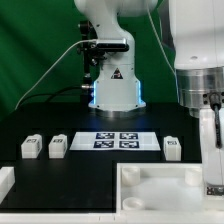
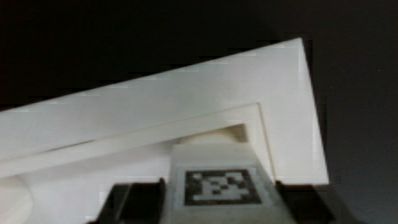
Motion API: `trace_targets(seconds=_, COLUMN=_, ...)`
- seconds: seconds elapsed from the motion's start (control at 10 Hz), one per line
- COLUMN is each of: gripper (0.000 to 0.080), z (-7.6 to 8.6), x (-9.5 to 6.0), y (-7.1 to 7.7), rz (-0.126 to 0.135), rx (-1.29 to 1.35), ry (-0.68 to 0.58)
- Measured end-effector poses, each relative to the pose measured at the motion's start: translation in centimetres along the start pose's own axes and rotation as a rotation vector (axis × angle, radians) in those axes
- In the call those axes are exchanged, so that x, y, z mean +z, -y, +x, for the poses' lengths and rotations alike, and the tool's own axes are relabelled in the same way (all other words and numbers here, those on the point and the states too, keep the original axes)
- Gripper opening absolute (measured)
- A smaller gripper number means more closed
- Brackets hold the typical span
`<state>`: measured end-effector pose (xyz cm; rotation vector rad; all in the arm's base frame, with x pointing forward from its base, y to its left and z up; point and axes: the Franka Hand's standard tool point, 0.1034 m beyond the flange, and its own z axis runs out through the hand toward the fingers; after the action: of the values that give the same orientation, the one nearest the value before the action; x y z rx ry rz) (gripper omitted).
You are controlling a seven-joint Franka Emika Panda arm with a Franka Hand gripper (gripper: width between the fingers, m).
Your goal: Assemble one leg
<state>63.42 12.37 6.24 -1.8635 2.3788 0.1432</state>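
My gripper (image 1: 210, 135) hangs at the exterior view's right, shut on a white leg (image 1: 210, 160) held upright over the large white tray-like piece (image 1: 150, 178). In the wrist view the leg (image 2: 217, 170) with its black-and-white tag sits between my two dark fingers (image 2: 134, 205), and the gripper (image 2: 217, 208) is closed on its sides. A corner of the tray-like piece (image 2: 125, 110) lies beyond it. Three more legs stand on the black table: two at the left (image 1: 31, 147) (image 1: 58, 146) and one at the right (image 1: 172, 148).
The marker board (image 1: 118, 140) lies flat in the middle, in front of the arm's base (image 1: 112, 90). A white part (image 1: 5, 181) shows at the exterior view's lower left edge. A green backdrop stands behind.
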Motion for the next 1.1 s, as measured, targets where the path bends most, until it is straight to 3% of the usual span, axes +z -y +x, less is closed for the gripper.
trace_targets(seconds=0.1, gripper=0.0382, z=0.0, x=0.0, y=0.0, rz=0.000, rx=-0.017, ry=0.000)
trace_targets(seconds=0.2, gripper=0.0382, z=0.0, x=0.0, y=-0.1, rz=0.001, rx=-0.095, ry=0.000)
trace_targets(seconds=0.3, gripper=0.0555, z=0.0, x=-0.1, y=-0.4, rz=0.007, rx=-0.239, ry=0.002)
trace_targets(seconds=0.4, gripper=0.0628, z=0.1, x=-0.4, y=-1.0, rz=0.003, rx=-0.404, ry=0.004)
trace_targets(seconds=0.5, gripper=0.0628, z=0.4, x=-0.7, y=-1.2, rz=0.021, rx=-0.542, ry=-0.002)
trace_targets(seconds=0.9, gripper=0.0649, z=0.6, x=-0.4, y=-1.2, rz=0.015, rx=-0.946, ry=-0.012)
trace_targets(seconds=1.1, gripper=0.0649, z=0.5, x=-0.3, y=-0.8, rz=-0.028, rx=-1.335, ry=-0.039)
